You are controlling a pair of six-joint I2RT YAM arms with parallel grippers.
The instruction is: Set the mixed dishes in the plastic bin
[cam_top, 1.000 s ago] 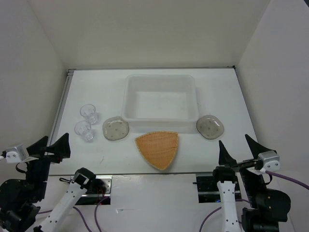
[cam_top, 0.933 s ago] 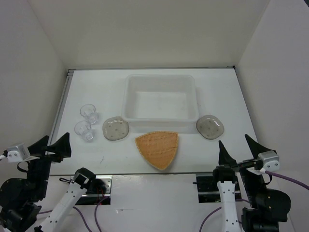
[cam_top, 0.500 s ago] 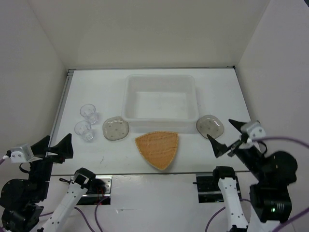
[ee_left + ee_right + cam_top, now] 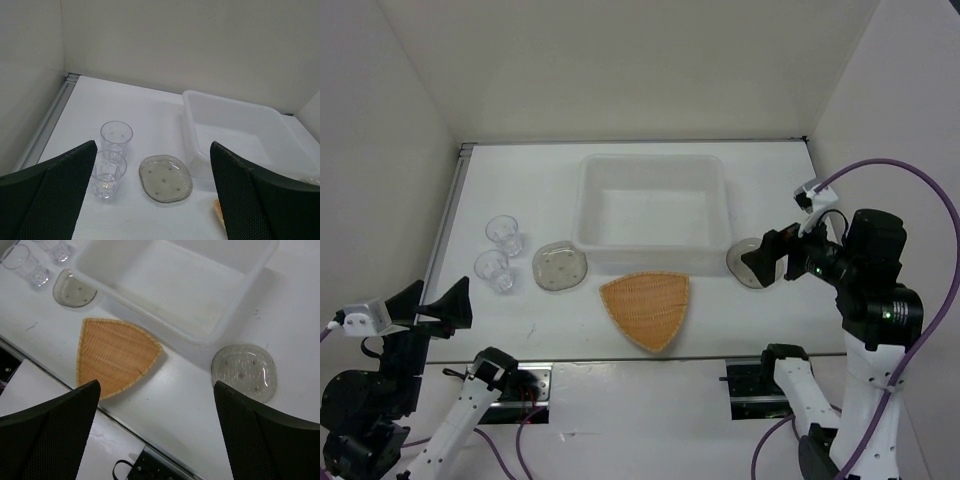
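The translucent white plastic bin (image 4: 652, 158) stands empty at the table's middle back. The orange-tan woven plate (image 4: 646, 305) lies in front of it. One grey speckled plate (image 4: 560, 266) lies left of the bin, the other (image 4: 754, 268) at its right, partly under my right gripper. Two clear ribbed cups (image 4: 505, 233) (image 4: 493, 268) stand at the left. My left gripper (image 4: 430, 303) is open and empty, raised at the near left edge. My right gripper (image 4: 775, 255) is open and empty, raised above the right plate (image 4: 244, 371).
White walls close in the table at the back and both sides. A metal rail (image 4: 448, 225) runs along the left edge. The left wrist view shows both cups (image 4: 116, 136), the left plate (image 4: 165, 178) and the bin (image 4: 230, 101). The right wrist view shows the woven plate (image 4: 112, 355).
My right arm has dipped a little and swung forward, so its gripper now hangs over the right grey plate. The left arm has barely moved. No dish has moved.
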